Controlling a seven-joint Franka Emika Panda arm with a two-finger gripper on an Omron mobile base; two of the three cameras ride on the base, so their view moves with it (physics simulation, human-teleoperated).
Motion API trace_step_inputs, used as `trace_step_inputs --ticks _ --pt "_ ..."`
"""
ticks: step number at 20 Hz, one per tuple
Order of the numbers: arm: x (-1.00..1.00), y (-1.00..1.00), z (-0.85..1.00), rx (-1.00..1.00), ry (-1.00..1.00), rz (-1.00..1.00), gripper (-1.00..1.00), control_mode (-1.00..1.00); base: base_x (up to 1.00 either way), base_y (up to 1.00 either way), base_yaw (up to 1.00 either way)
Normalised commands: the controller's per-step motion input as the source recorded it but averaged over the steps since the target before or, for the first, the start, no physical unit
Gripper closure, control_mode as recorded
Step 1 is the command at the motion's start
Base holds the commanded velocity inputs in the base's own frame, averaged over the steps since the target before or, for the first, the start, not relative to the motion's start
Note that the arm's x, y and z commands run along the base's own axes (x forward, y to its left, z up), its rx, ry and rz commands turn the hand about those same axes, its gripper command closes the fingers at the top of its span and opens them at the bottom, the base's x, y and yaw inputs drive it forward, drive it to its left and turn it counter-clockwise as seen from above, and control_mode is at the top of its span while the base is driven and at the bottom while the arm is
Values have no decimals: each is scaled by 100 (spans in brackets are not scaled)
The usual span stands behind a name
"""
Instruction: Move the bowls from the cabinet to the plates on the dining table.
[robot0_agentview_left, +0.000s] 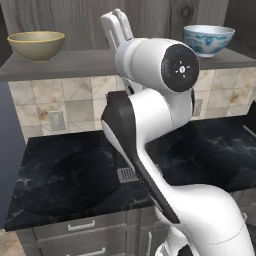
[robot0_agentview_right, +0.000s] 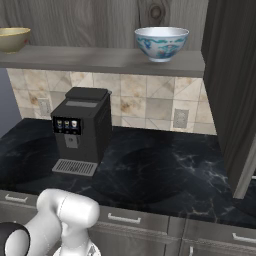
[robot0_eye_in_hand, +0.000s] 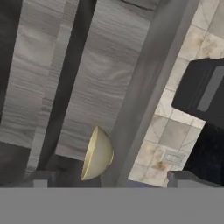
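My gripper (robot0_eye_in_hand: 107, 179) is wide open and holds nothing. The tan bowl (robot0_agentview_left: 36, 45) stands near the left end of the cabinet (robot0_agentview_left: 90, 64) shelf, the white bowl (robot0_agentview_left: 208, 39) well apart at the right, both near the front edge.

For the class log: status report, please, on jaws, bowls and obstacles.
Gripper jaws open, empty. Tan bowl and patterned bowl on cabinet shelf. Coffee machine below.

A home kitchen here: coffee machine (robot0_agentview_right: 80, 131) on a black marble worktop (robot0_agentview_right: 165, 172), tiled backsplash (robot0_agentview_right: 145, 102), grey drawer units (robot0_agentview_right: 130, 220), bowls on a wooden cabinet shelf (robot0_agentview_right: 100, 59).
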Motion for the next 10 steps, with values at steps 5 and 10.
trace_step_inputs --ticks 5,10 --pt "28 -33 -4 14 3 1 -100 -100 0 0 0" --pt "33 -22 -8 14 3 4 -100 -100 0 0 0"
